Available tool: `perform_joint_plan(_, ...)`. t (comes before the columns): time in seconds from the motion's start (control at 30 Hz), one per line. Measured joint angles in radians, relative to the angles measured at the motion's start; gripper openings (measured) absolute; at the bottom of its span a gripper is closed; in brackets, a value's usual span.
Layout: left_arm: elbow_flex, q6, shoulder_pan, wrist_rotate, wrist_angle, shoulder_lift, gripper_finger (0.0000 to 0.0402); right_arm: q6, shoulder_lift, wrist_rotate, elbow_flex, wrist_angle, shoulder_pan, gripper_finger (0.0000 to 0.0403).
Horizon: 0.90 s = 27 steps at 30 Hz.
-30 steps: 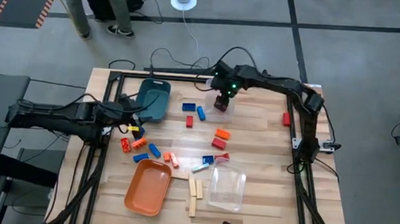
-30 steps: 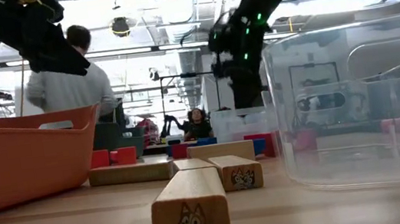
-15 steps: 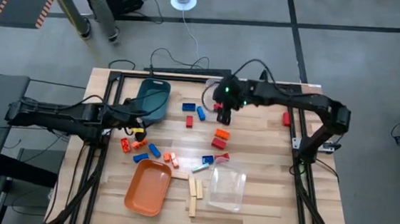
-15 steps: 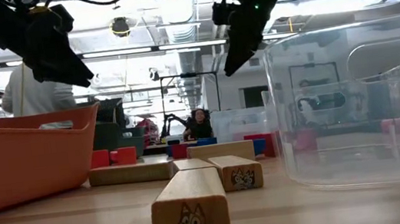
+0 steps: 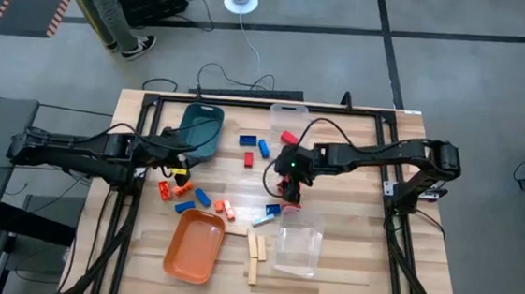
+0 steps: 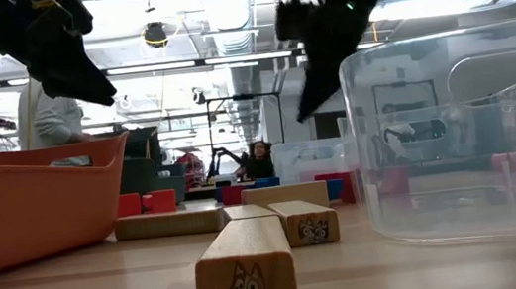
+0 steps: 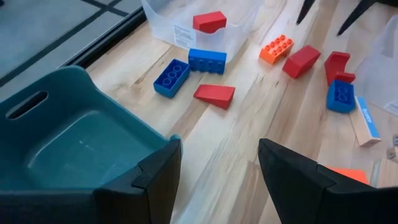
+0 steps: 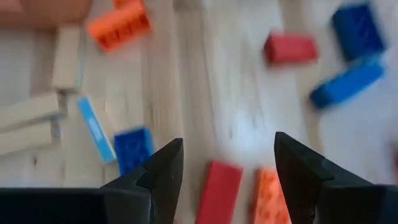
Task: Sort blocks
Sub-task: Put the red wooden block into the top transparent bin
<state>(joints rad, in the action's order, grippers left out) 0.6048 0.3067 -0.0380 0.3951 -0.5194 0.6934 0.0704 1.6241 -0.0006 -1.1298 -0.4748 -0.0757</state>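
Blocks lie scattered mid-table: blue ones, a red one, and orange ones toward the left. My right gripper hangs open over the centre, slanting down. In its wrist view its fingers stand above a red block and an orange block, touching neither. My left gripper waits open beside the teal tray, holding nothing. A red block lies in the far clear bin. Light-wood pieces lie flat near the front.
An orange tray sits near the front left, and a second clear bin near the front centre, close to my right gripper. The teal tray stands at the far left. A person stands on the floor beyond the table's far left corner.
My right gripper has swung away from the far clear bin toward the table's near edge, staying open, and now hangs over the red and orange blocks at the centre. A red block shows in the bin where the gripper stood.
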Motion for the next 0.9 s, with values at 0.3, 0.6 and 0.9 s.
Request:
perform_joint_plan(0.3,0.000,-0.037,0.000,0.001,0.024,-0.002,0.0210,0.111,0.001,0.001,0.097,0.048,0.010,0.0226)
perform_joint_plan(0.6,0.000,-0.093,0.000,0.001,0.024,-0.002,0.0210,0.259,0.001,0.005,0.028,-0.096,0.026,0.0226)
perform_joint_plan(0.9,0.002,-0.145,0.000,-0.052,0.044,0.000,0.0210,0.220,0.197,0.024,-0.215,-0.354,0.030,0.0226)
